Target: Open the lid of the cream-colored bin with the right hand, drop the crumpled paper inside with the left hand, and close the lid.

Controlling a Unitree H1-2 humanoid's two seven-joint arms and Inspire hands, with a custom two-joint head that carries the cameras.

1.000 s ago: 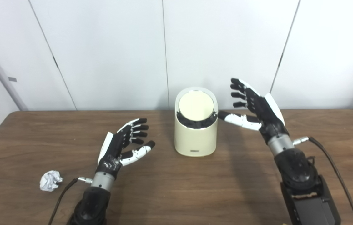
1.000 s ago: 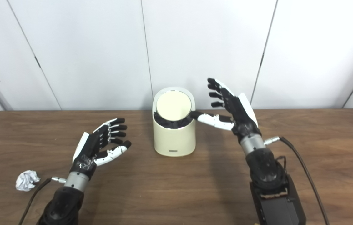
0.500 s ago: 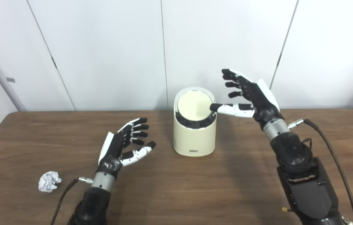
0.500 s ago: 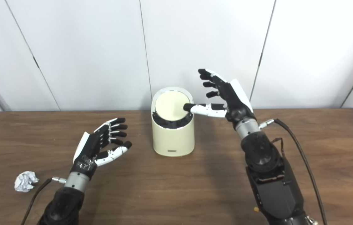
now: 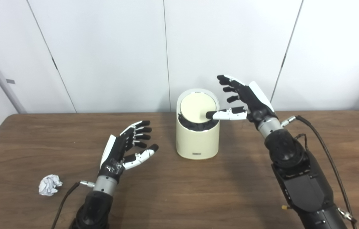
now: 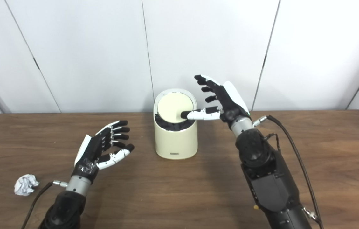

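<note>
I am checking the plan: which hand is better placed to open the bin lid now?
The right hand. Its thumb already reaches over the lid of the bin, while the open left hand waits apart, nearer the paper ball.

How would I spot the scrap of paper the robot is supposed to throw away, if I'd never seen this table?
Start at the brown wooden table and look to its near left part, well away from the cream-colored bin standing in the middle. There, beside the cable of the left hand, lies the crumpled paper. It is the only small, white, wrinkled ball on the table.
</note>
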